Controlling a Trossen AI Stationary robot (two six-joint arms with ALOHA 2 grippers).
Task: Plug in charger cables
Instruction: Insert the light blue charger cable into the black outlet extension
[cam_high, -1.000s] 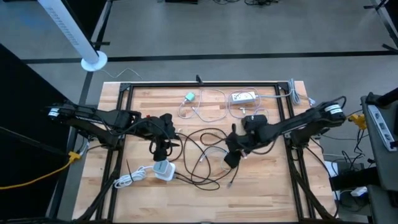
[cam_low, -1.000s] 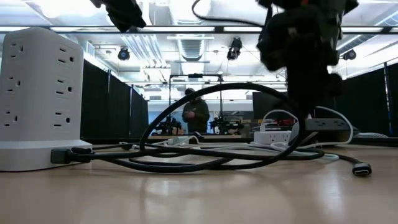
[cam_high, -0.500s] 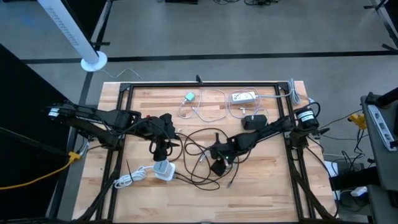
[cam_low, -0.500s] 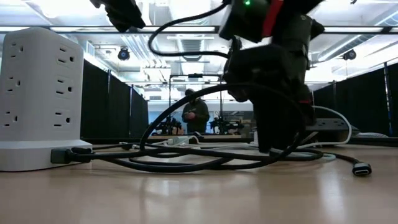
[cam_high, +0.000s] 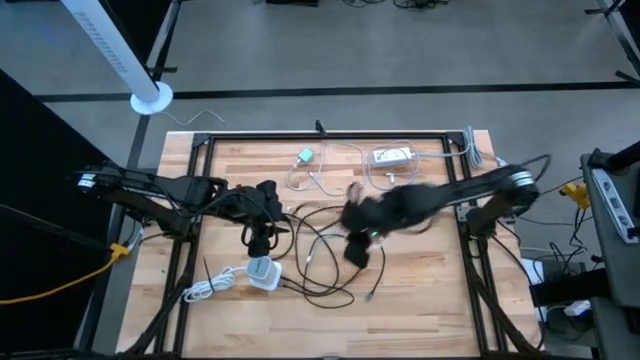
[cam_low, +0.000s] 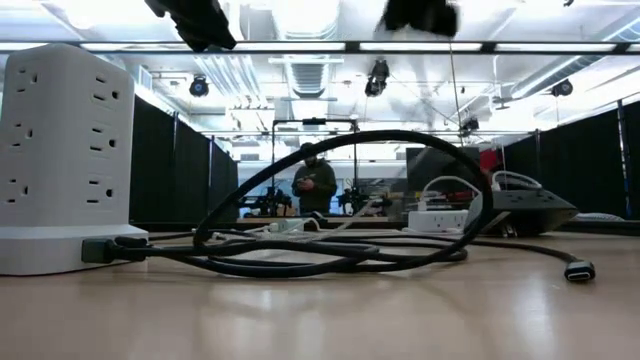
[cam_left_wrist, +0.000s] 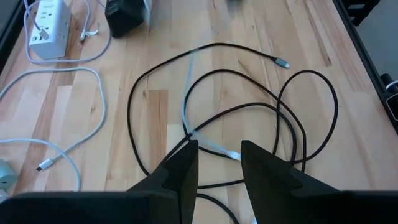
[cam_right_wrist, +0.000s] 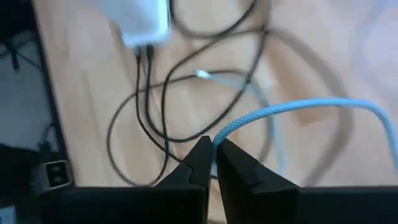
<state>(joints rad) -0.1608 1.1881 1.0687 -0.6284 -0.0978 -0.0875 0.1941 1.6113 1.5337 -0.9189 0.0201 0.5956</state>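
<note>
The right gripper (cam_right_wrist: 213, 151), jaws clamped on a pale blue cable (cam_right_wrist: 292, 109), has lifted off the counter (cam_high: 430, 290) since half a second ago, carrying the cable above the black cable (cam_high: 330, 245) toward plugging, while the left gripper (cam_left_wrist: 217, 158) hovers with jaws apart.

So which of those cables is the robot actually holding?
The pale blue braided cable: the right gripper pinches it. The black cable and white ones lie loose.

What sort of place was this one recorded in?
Most likely a robotics lab or large indoor workshop: a wooden table framed by dark rails, black curtain partitions and ceiling strip lights behind it, and a person at more equipment in the background.
</note>
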